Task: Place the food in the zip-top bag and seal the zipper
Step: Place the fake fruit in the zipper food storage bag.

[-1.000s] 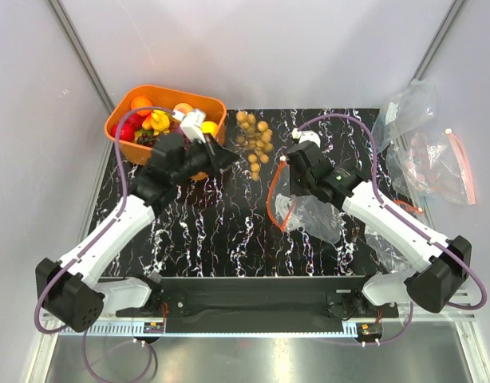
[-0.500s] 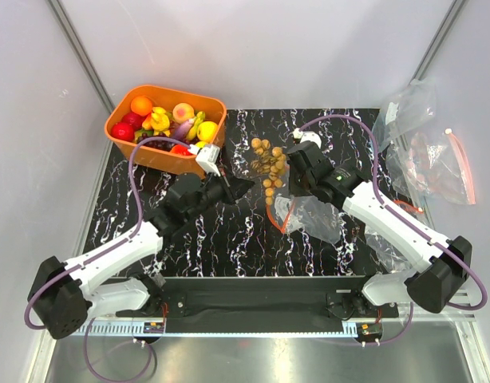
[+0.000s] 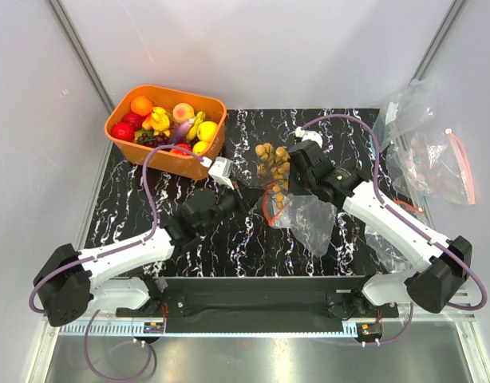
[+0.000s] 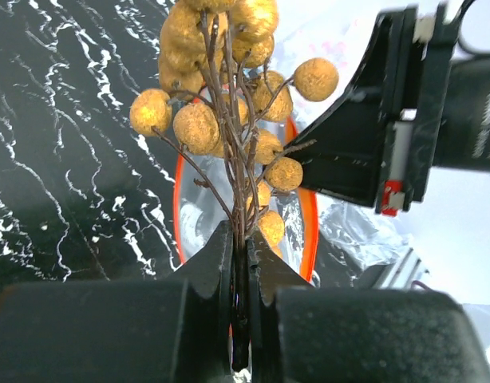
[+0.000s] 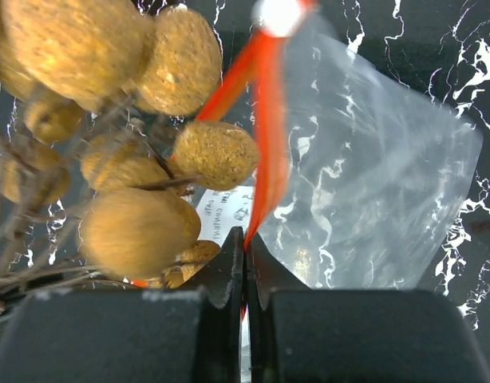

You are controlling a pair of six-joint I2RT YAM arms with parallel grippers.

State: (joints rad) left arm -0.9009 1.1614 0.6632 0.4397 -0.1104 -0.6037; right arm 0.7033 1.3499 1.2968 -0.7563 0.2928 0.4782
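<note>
left gripper [image 4: 241, 241] clenched on the base of the brown fruit bunch [image 4: 229, 120], top fruits cut off | right gripper [image 5: 243, 239] pinching the zipper [image 5: 265, 120] | zip-top bag [image 3: 310, 222] lies right of the orange basket [image 3: 167, 90], mouth partly hidden by fruit, label [image 5: 227, 209] unreadable

The longan bunch [image 3: 273, 157] sits at the mouth of the zip-top bag [image 3: 309, 219], in the middle of the table [image 3: 125, 199]. A fruit bin [image 3: 181, 91] stands at the far left. Spare bags [image 3: 424, 159] lie beyond the right edge.

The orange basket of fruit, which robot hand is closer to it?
Left. The left hand is just past the basket's near right corner, holding the brown fruit bunch. The right hand is farther right, pinching the bag.
</note>
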